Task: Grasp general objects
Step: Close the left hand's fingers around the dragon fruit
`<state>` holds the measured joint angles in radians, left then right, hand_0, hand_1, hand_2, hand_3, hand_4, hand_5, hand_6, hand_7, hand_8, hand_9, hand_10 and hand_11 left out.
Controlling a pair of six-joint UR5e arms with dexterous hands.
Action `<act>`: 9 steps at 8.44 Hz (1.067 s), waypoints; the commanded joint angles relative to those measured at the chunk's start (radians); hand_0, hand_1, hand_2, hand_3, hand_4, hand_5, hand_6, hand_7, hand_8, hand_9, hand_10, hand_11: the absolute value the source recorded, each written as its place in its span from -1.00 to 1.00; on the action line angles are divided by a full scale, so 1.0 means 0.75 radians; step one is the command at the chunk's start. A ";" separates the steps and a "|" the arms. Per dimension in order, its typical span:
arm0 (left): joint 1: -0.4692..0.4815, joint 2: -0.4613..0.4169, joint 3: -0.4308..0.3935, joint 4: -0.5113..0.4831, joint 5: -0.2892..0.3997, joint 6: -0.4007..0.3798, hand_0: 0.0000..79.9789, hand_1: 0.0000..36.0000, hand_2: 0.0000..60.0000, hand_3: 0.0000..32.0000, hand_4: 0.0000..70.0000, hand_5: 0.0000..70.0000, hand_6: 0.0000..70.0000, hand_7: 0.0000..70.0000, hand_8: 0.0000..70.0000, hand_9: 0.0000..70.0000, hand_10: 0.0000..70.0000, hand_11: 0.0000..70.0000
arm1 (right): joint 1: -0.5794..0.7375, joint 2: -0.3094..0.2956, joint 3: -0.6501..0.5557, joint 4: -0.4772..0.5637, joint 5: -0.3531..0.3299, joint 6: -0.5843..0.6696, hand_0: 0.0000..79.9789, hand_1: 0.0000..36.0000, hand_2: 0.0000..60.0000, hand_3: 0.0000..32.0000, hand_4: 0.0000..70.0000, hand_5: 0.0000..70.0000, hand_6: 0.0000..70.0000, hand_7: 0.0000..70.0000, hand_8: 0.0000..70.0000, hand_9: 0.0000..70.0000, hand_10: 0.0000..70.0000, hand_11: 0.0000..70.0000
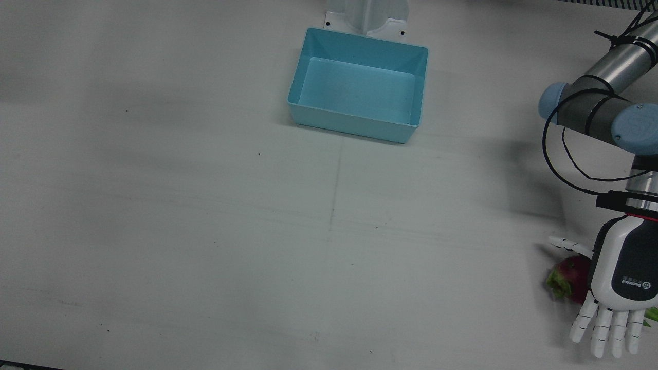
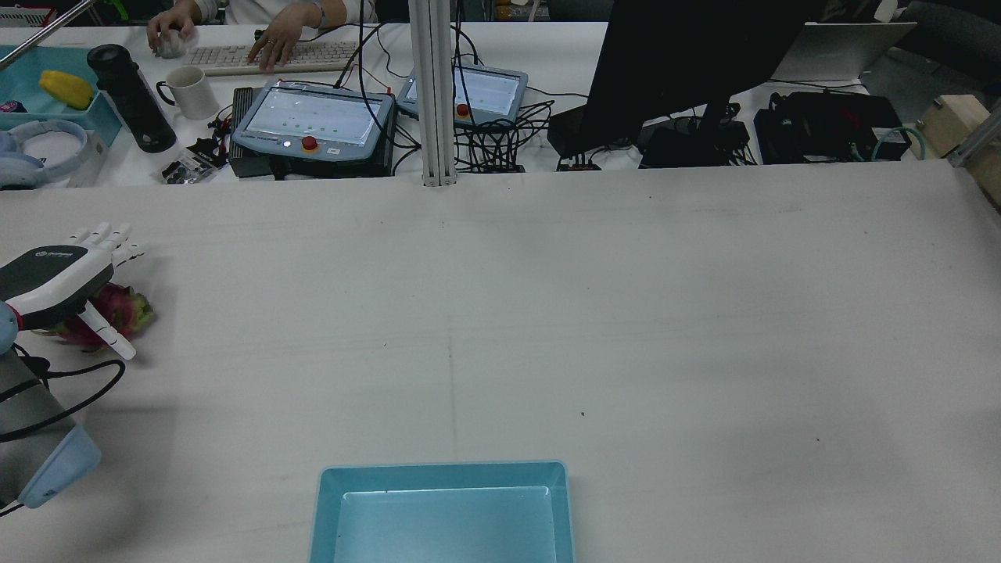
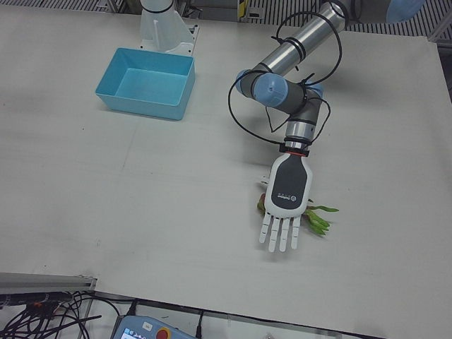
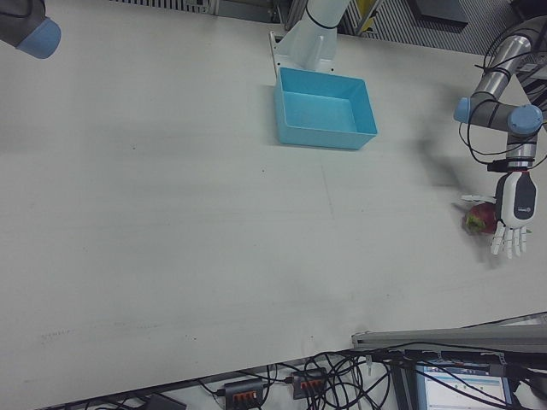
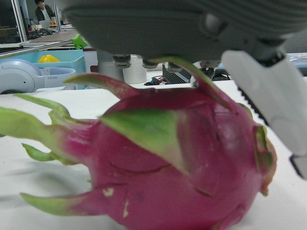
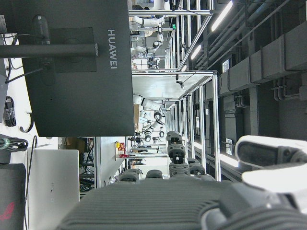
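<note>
A pink dragon fruit (image 1: 569, 276) with green scales lies on the white table at the far edge of my left arm's side. It also shows in the rear view (image 2: 119, 309), the left-front view (image 3: 316, 217), the right-front view (image 4: 477, 219) and close up in the left hand view (image 5: 182, 158). My left hand (image 1: 619, 285) is down at the table right beside it, tilted, fingers spread and straight, thumb out to the side; it also shows in the rear view (image 2: 59, 275). My right hand (image 6: 192, 196) appears only in its own view, raised, holding nothing; its fingers are mostly hidden.
An empty light-blue bin (image 1: 359, 90) stands near the robot's pedestal at mid-table; it also shows in the rear view (image 2: 442, 512). Monitors, control tablets and cables (image 2: 313, 117) sit on the desk beyond the table's far edge.
</note>
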<state>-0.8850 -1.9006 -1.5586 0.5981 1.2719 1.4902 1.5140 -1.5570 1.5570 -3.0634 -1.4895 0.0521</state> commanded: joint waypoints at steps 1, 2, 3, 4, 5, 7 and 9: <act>0.012 0.025 -0.022 0.012 0.000 0.009 0.33 0.25 -0.70 -0.69 -1.00 -0.83 -1.00 -0.93 -1.00 -1.00 -0.99 -0.90 | 0.000 0.000 0.000 0.000 0.000 0.000 -1.00 -1.00 -1.00 -1.00 -1.00 -1.00 -1.00 -1.00 -1.00 -1.00 -1.00 -1.00; 0.014 0.024 -0.022 0.027 0.000 0.009 0.34 0.28 -0.67 -0.74 -1.00 -0.76 -1.00 -0.91 -1.00 -1.00 -0.99 -0.90 | -0.002 0.000 0.000 0.000 0.000 0.000 -1.00 -1.00 -1.00 -1.00 -1.00 -1.00 -1.00 -1.00 -1.00 -1.00 -1.00 -1.00; 0.008 0.024 -0.022 0.029 -0.004 0.013 0.34 0.30 -0.64 -0.78 -1.00 -0.67 -1.00 -0.89 -1.00 -1.00 -0.97 -0.88 | -0.002 0.000 0.000 0.000 0.000 0.000 -1.00 -1.00 -1.00 -1.00 -1.00 -1.00 -1.00 -1.00 -1.00 -1.00 -1.00 -1.00; 0.004 0.024 -0.020 0.029 -0.004 0.042 0.34 0.27 -0.64 -0.80 -1.00 -0.52 -1.00 -0.84 -1.00 -1.00 -0.93 -0.81 | -0.002 0.000 0.000 0.000 0.000 0.000 -1.00 -1.00 -1.00 -1.00 -1.00 -1.00 -1.00 -1.00 -1.00 -1.00 -1.00 -1.00; -0.008 0.024 -0.020 0.023 -0.008 0.078 0.32 0.25 -0.58 -0.96 -1.00 -0.36 -1.00 -0.75 -1.00 -0.99 -0.85 -0.70 | -0.002 0.000 0.000 0.000 0.000 0.000 -1.00 -1.00 -1.00 -1.00 -1.00 -1.00 -1.00 -1.00 -1.00 -1.00 -1.00 -1.00; -0.008 0.029 -0.012 -0.008 -0.013 0.087 0.29 0.21 -0.46 -1.00 -1.00 -0.25 -1.00 -0.67 -1.00 -0.97 -0.79 -0.62 | -0.002 0.000 0.000 0.000 0.000 0.000 -1.00 -1.00 -1.00 -1.00 -1.00 -1.00 -1.00 -1.00 -1.00 -1.00 -1.00 -1.00; -0.008 0.069 -0.010 -0.051 -0.015 0.087 0.29 0.21 -0.46 -1.00 -1.00 -0.31 -1.00 -0.68 -1.00 -0.98 -0.78 -0.61 | 0.000 0.000 0.000 0.000 0.000 0.000 -1.00 -1.00 -1.00 -1.00 -1.00 -1.00 -1.00 -1.00 -1.00 -1.00 -1.00 -1.00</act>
<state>-0.8912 -1.8749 -1.5692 0.5908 1.2633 1.5525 1.5133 -1.5570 1.5570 -3.0634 -1.4895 0.0522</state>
